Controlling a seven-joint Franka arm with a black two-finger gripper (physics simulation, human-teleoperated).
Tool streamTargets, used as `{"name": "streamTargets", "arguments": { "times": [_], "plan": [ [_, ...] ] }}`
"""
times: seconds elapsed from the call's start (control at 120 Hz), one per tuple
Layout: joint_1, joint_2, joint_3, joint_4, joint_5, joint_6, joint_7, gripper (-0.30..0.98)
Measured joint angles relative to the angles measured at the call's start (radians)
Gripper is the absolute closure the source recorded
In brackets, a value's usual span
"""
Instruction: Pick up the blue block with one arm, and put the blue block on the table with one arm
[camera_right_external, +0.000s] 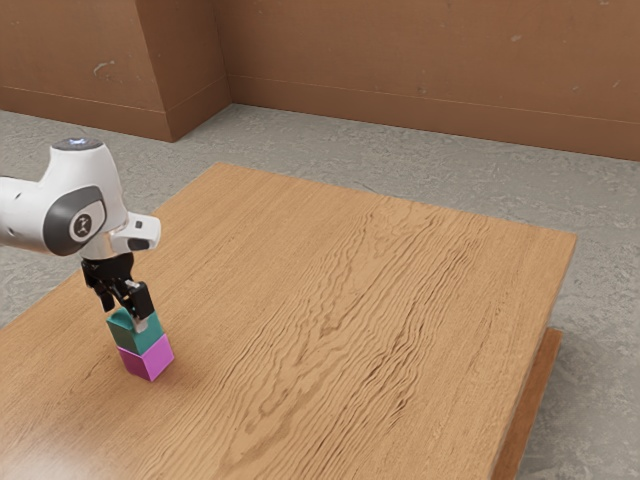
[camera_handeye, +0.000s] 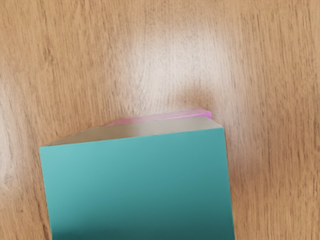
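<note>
The blue block (camera_right_external: 123, 332) was seen on, or barely above, the magenta block (camera_right_external: 159, 356), its placing on the wooden counter (camera_right_external: 330, 330) not yet done. Whether it was gripped by the fingers (camera_right_external: 142, 302) or merely straddled could not be told. The step in hand was judged to be the taking of the blue block from its perch, best begun with an even squeeze on two opposite sides, kept well above the magenta block so that the lower piece was not pinched or dragged. A slow, straight rise was called for, with sideways travel held back until the magenta block had been fully cleared; bare wood beside it was then to be used for a level, gentle set-down. A tilted or hurried lift could have had the magenta block nudged or toppled. The white arm (camera_right_external: 85, 180) was extended from the exterior view's left, its wrist bent sharply downward above the magenta block, with little sideways lean.
</note>
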Motion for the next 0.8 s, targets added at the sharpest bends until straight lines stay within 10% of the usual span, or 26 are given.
{"name": "streamTargets", "arguments": {
  "times": [0.8],
  "plan": [
    [-0.004,0.093,-0.002,0.035,0.004,0.012,0.001,0.00]
  ]
}}
